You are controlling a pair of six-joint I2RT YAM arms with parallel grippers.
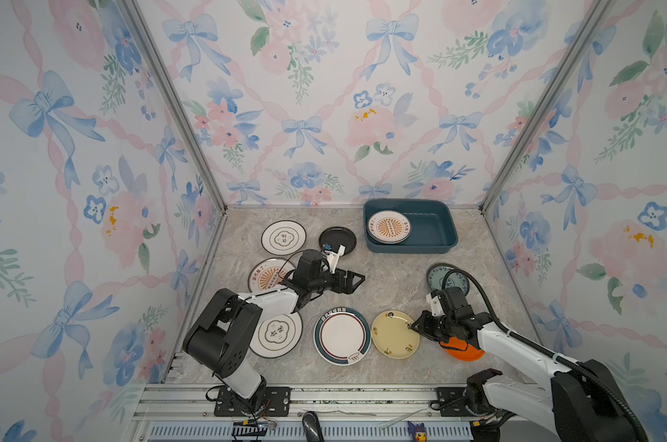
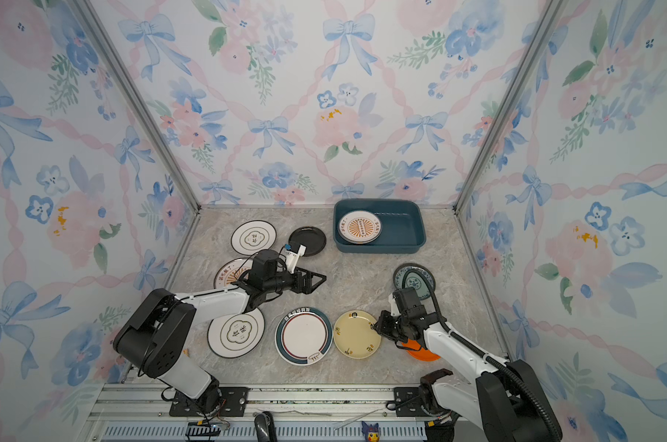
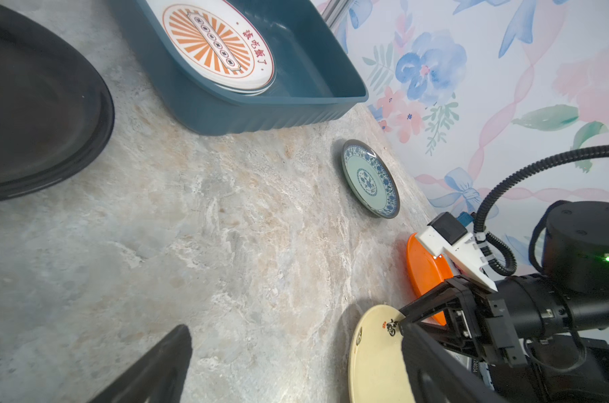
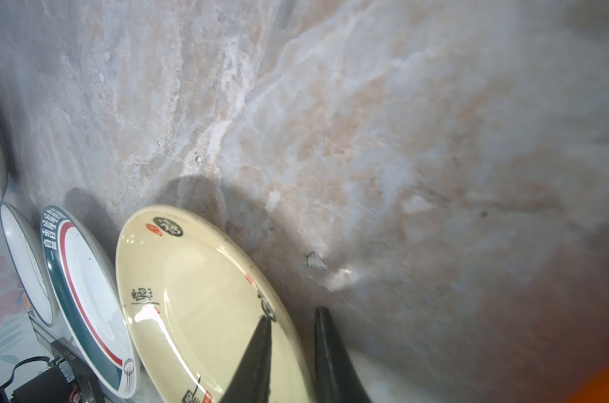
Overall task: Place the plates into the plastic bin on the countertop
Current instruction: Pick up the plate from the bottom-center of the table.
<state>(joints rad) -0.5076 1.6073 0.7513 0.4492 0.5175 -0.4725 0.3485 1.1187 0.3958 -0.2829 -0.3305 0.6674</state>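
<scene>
The plastic bin (image 1: 452, 229) (image 2: 420, 229) stands at the back right of the countertop (image 1: 393, 279) and holds a sunburst plate (image 1: 388, 227) (image 3: 215, 45). My right gripper (image 1: 411, 327) (image 2: 374, 327) (image 4: 293, 314) is closing on the right rim of the pale yellow plate (image 1: 391, 335) (image 4: 191, 296), one finger above it and one under. My left gripper (image 1: 357, 279) (image 3: 296, 328) hovers open and empty over bare counter mid-table. Loose plates: black (image 1: 337, 239), teal-rimmed (image 1: 341, 336), blue-green (image 1: 441, 277), and orange (image 1: 464, 352), partly hidden under the right arm.
Two gold-emblem plates (image 1: 283, 237) (image 1: 282, 336) and another sunburst plate (image 1: 265, 277) lie on the left, partly covered by the left arm. Floral walls close in three sides. A metal rail (image 1: 324, 398) runs along the front edge.
</scene>
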